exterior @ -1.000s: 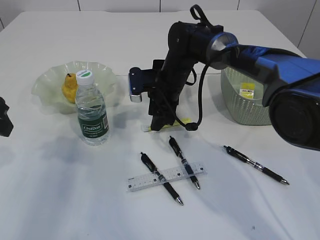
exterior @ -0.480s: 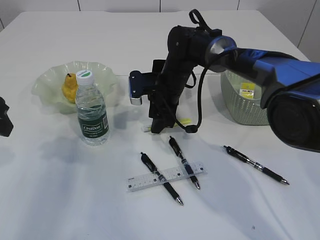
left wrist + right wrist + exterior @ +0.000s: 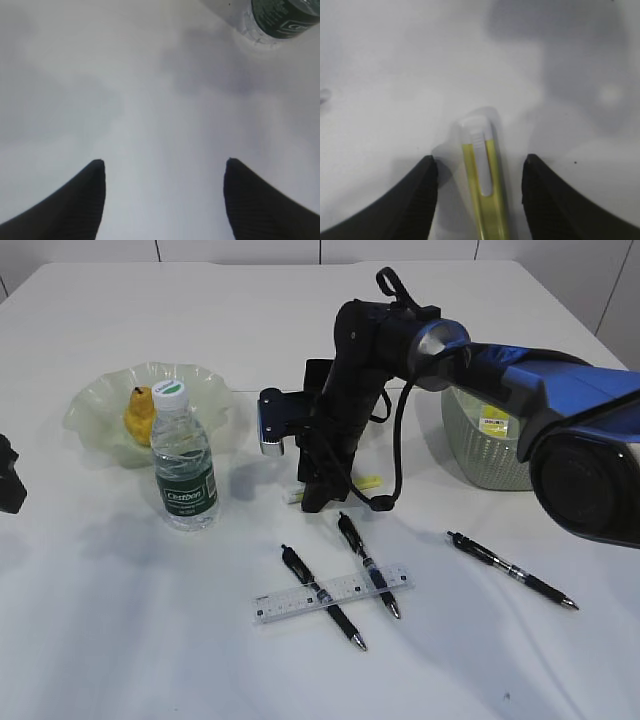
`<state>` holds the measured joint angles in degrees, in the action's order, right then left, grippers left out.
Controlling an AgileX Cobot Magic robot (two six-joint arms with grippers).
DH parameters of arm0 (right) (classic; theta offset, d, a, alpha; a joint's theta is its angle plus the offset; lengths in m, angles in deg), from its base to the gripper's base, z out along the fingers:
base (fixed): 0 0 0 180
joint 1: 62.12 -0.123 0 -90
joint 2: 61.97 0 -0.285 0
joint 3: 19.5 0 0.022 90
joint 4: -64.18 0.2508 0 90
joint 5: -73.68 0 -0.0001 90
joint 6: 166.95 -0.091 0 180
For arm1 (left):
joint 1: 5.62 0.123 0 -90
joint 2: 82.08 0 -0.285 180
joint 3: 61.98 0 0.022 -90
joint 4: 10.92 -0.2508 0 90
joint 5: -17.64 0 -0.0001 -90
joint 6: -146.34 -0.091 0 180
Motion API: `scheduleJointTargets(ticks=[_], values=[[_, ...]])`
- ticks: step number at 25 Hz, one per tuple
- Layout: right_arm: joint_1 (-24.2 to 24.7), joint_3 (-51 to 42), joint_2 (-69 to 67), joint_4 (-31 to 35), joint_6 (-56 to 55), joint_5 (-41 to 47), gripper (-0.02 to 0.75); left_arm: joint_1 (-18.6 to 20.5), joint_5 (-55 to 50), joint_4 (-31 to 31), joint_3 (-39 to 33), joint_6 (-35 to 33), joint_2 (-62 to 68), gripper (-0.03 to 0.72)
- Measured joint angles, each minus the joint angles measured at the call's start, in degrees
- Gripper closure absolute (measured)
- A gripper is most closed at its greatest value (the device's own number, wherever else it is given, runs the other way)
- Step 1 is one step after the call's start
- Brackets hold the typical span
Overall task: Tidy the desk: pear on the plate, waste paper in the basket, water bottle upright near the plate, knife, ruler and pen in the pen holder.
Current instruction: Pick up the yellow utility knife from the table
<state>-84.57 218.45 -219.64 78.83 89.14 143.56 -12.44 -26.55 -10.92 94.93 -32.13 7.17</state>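
My right gripper (image 3: 313, 500) (image 3: 480, 159) reaches across to the middle of the table and stands open astride the yellow and white knife (image 3: 485, 190) (image 3: 368, 481), which lies flat between the fingers with a gap on each side. The pear (image 3: 138, 412) lies on the pale glass plate (image 3: 205, 392). The water bottle (image 3: 184, 465) (image 3: 280, 17) stands upright in front of it. A clear ruler (image 3: 290, 602) lies under two black pens (image 3: 322, 596) (image 3: 367, 563); a third pen (image 3: 510, 569) lies to the right. My left gripper (image 3: 164, 162) (image 3: 8, 480) hangs open over bare table. Waste paper does not show; the black pen holder shows in part behind the right gripper.
A pale mesh basket (image 3: 485, 445) stands at the right, partly behind the right arm (image 3: 560, 380). The table's far edge (image 3: 300, 262) runs along the top. The right arm's cable (image 3: 398, 455) hangs beside the knife.
The right gripper has sunk slightly over the knife. The bottle, pens, ruler and left gripper have stayed put.
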Motion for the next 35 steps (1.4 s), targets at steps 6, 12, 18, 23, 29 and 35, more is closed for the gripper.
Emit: scheduleJointTargets(ticks=[6,12,18,23,29,35], values=[[0.00,0.13,-0.22,0.34,-0.78,0.00,0.328,0.00,0.02,0.00,0.00,0.00,0.00,0.169],[0.00,0.13,-0.22,0.93,-1.57,0.00,0.329,0.00,0.02,0.00,0.00,0.00,0.00,0.169],[0.00,0.13,-0.22,1.04,-2.57,0.00,0.408,0.00,0.02,0.00,0.00,0.00,0.00,0.176],[0.00,0.13,-0.26,1.04,-3.00,0.00,0.486,0.00,0.02,0.00,0.00,0.00,0.00,0.177],[0.00,0.13,-0.26,0.78,-3.40,0.00,0.570,0.00,0.02,0.00,0.00,0.00,0.00,0.178],[0.00,0.13,-0.26,-0.16,-3.49,0.00,0.603,0.00,0.02,0.00,0.00,0.00,0.00,0.178]])
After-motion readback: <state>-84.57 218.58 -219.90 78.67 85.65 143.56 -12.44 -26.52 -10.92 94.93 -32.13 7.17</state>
